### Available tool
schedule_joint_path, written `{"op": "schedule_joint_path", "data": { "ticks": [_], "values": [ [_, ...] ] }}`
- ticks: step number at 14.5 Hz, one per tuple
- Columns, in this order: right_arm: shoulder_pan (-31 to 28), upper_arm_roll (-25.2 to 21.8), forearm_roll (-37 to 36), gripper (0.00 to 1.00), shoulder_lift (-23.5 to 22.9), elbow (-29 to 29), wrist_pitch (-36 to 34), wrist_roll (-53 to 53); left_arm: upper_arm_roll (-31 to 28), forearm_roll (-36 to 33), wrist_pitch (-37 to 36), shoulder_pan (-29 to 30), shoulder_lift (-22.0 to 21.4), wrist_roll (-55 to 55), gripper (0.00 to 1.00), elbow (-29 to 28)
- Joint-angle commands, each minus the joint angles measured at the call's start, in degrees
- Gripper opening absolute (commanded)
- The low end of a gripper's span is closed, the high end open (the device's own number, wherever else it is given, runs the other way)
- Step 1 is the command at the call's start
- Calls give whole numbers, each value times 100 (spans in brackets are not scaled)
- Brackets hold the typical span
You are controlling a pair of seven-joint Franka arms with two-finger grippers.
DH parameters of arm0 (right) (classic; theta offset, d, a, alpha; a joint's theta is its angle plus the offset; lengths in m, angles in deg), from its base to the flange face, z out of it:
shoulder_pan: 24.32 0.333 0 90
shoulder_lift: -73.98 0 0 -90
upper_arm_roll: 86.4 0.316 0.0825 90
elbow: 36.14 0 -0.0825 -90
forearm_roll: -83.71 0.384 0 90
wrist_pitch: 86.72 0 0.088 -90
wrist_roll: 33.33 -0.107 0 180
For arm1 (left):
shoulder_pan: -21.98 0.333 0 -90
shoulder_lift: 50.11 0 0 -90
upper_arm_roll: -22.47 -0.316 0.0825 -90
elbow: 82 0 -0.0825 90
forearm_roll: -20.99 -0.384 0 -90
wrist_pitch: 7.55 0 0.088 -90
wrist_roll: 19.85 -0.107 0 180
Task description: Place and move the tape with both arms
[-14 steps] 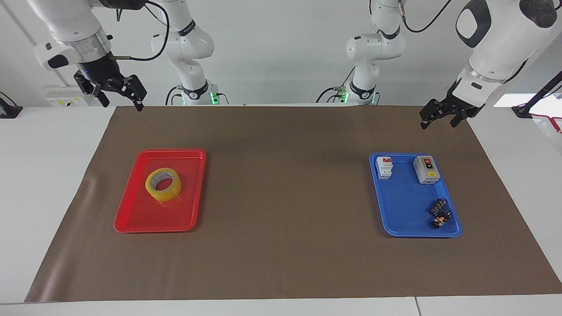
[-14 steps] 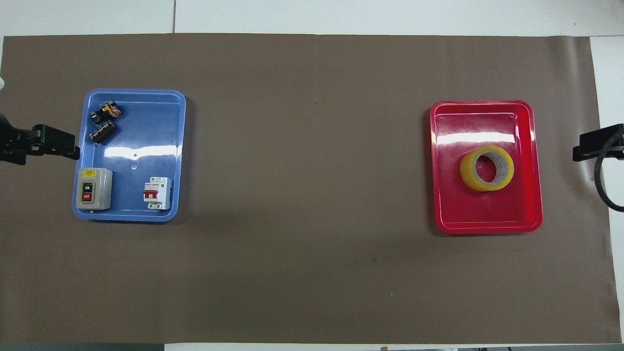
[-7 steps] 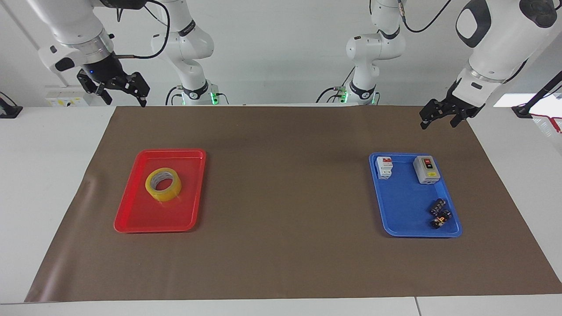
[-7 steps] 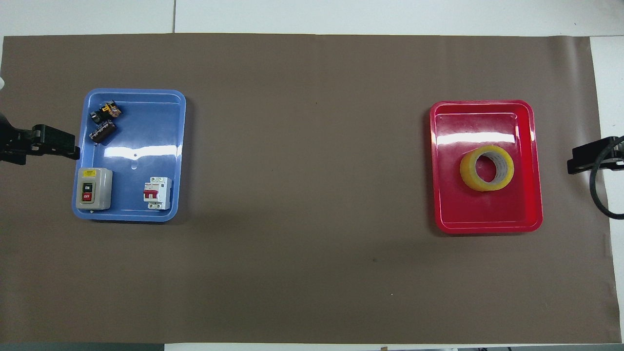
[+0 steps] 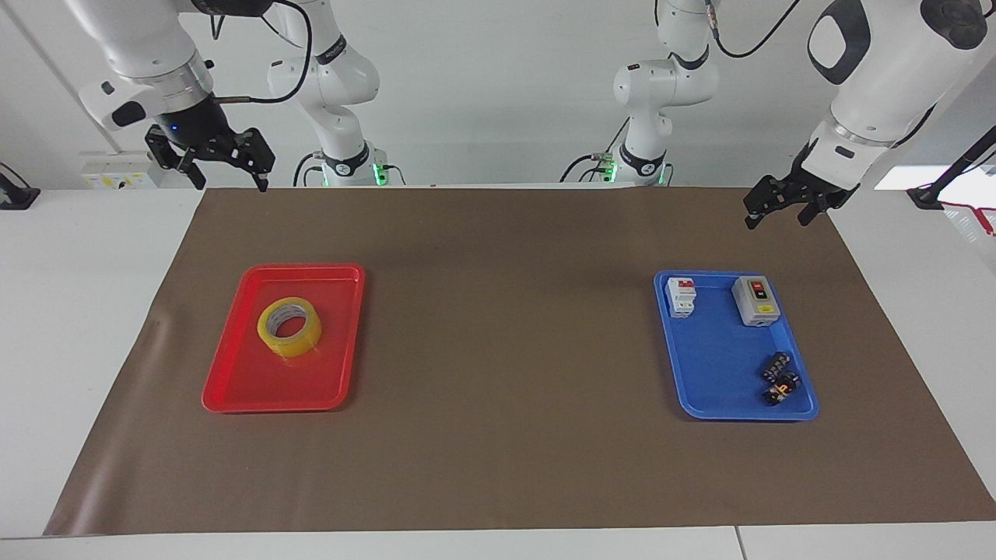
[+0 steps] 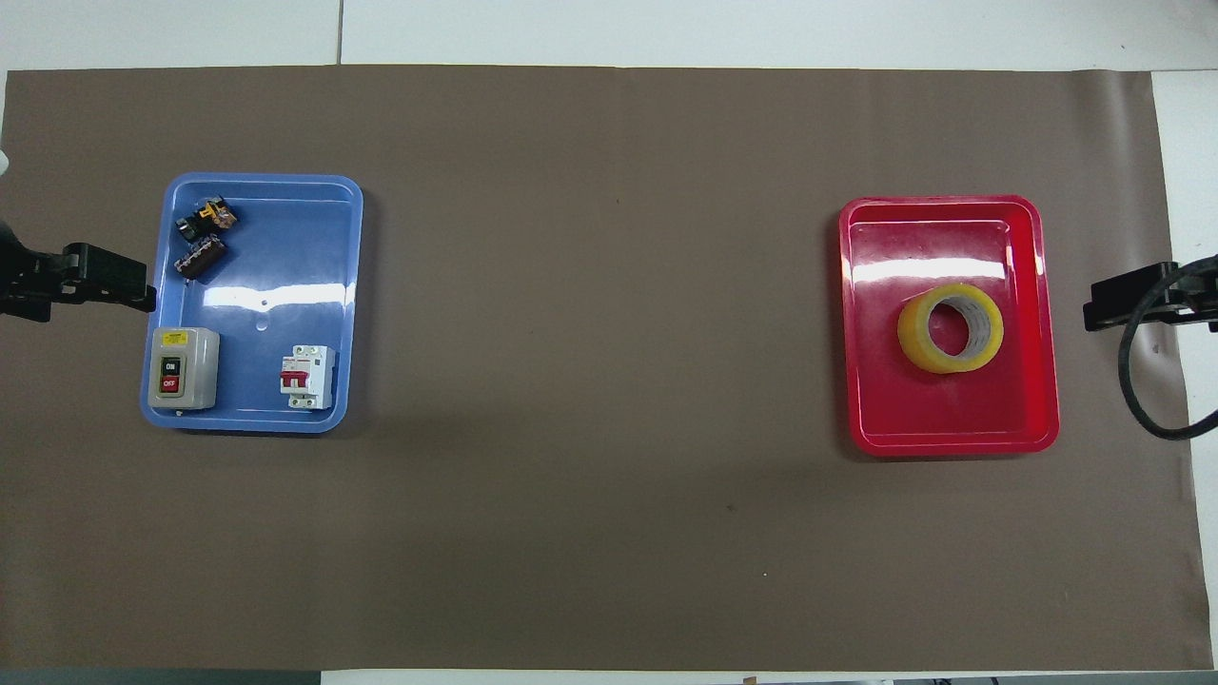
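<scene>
White walls close off the room where the robots stand, and a white table carries a wide brown paper sheet that covers most of its top.

Nearest the robots hang the two grippers, both up in the air. The right gripper, black and hung from a big white arm, is over the edge of the brown sheet at the right arm's end of the table; its fingers stand spread wide and hold nothing. The left gripper is over the sheet's edge at the left arm's end, its fingers likewise spread wide and empty. Between the two big arms, two smaller white arms with green lights at their bases stand at the table's edge.

Farther from the robots lie two trays, well apart. A red tray lies toward the right arm's end, and the tape, a yellow translucent roll with a pale core, lies flat in it, in the middle. A blue tray lies toward the left arm's end. In it a white circuit breaker with a red lever and a grey on/off switch box sit side by side at the end nearer the robots. Two small dark electrical parts lie close together at the tray's farthest corner.
</scene>
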Motion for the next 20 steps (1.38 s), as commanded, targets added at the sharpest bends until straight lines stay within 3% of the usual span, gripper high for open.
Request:
{"op": "schedule_joint_path", "data": {
  "ticks": [1, 20],
  "values": [
    [-52, 54, -84, 100, 43, -56, 85, 75, -18, 28, -50, 10, 21, -60, 100, 74],
    [-96, 45, -49, 100, -79, 251, -258, 216, -18, 28, -50, 10, 21, -60, 100, 74]
  ]
}}
